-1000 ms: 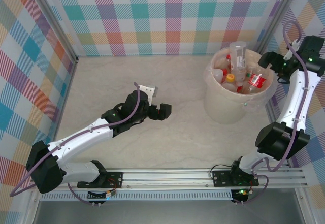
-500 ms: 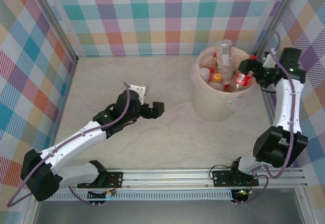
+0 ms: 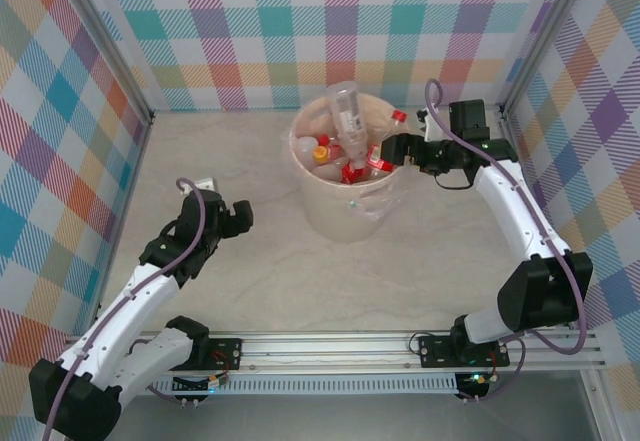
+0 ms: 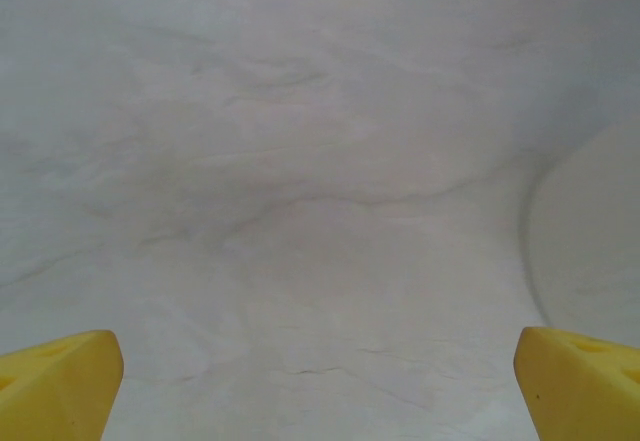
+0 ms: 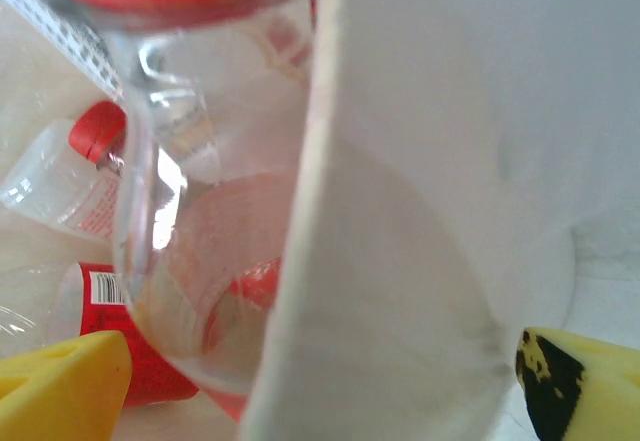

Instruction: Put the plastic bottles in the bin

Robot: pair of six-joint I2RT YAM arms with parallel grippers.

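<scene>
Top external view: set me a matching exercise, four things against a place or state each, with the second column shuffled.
1. left gripper
2. right gripper
3. bin
4. tallest clear bottle

A. open, fingers astride the bin's rim
B. tilted, poking out above the bin
C. open over bare table, left of the bin
D. upright on the table, bottles inside

Pairs: 1-C, 2-A, 3-D, 4-B

Bare table (image 3: pixel 240 151) left of bin (image 3: pixel 340 216)
</scene>
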